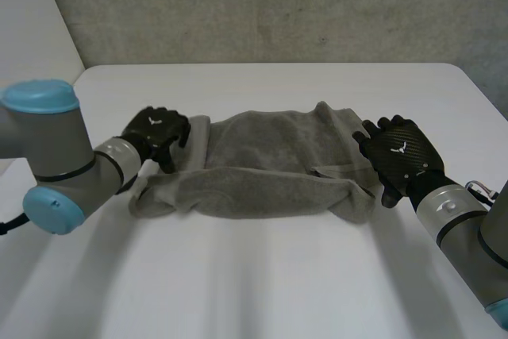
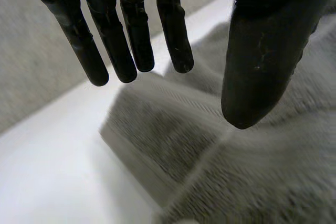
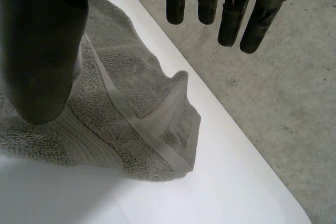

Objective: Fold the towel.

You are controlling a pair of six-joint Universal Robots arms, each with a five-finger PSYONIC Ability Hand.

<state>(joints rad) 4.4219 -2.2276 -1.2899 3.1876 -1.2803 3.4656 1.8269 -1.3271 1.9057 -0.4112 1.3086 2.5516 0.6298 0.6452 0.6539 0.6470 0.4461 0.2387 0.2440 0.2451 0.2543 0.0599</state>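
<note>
- Layout: a grey terry towel (image 1: 262,168) lies across the middle of the white table (image 1: 262,283) as a long, rumpled band running from one arm to the other.
- The left hand (image 1: 156,134) is over the towel's left end and the right hand (image 1: 401,155) is over its right end, each at a short edge.
- Left hand, from its own wrist view: the fingers (image 2: 131,35) are straight and slightly spread, and the thumb is straight too. They hang just above the cloth with nothing pinched.
- Right hand, from its own wrist view: the fingers (image 3: 229,22) are straight and the thumb stands well apart from them. The towel below is free of both, so this hand holds nothing either.
- Progress, my reading: one lengthwise fold looks done, with the near long edge lying doubled as a thicker strip.
- The far layer sticks out past that strip, so the edges are not matched. The right end is bunched.
- Left to do, probably: take hold of the ends again, square the layers, and bring one end over to the other. I judge the task to be about halfway.
- The head view gives the whole band and both hands at opposite ends.
- The left wrist view adds the flat woven border at the left corner, lying on the table beneath the fingertips.
- The right wrist view adds a corner turned back on itself with the hem strip crossing it. It also shows the table's edge, with speckled grey floor (image 3: 273,77) beyond.
</note>
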